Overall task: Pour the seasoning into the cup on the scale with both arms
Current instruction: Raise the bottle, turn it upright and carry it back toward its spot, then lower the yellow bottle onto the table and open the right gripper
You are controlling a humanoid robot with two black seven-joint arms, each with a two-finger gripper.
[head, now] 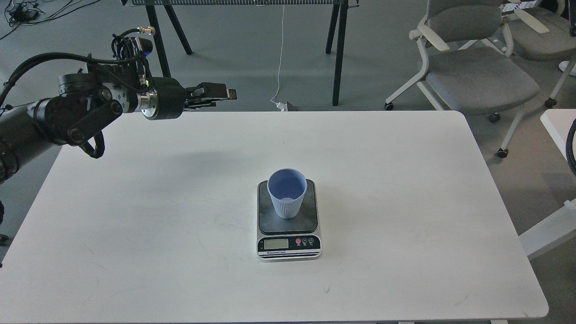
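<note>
The light-blue ribbed cup (287,198) stands upright on the dark platform of the scale (288,227), near the middle of the white table (405,202). My left gripper (223,95) hovers over the table's far left edge, well away from the cup. Its fingers point right, look slightly apart and hold nothing. The yellow seasoning bottle is out of view. My right gripper is out of view; only a bit of black cable (572,148) shows at the right edge.
Grey office chairs (472,72) stand behind the table at the right. Black stand legs (336,54) and a white cord (281,58) are on the floor behind. A second white table (560,130) is at the right edge.
</note>
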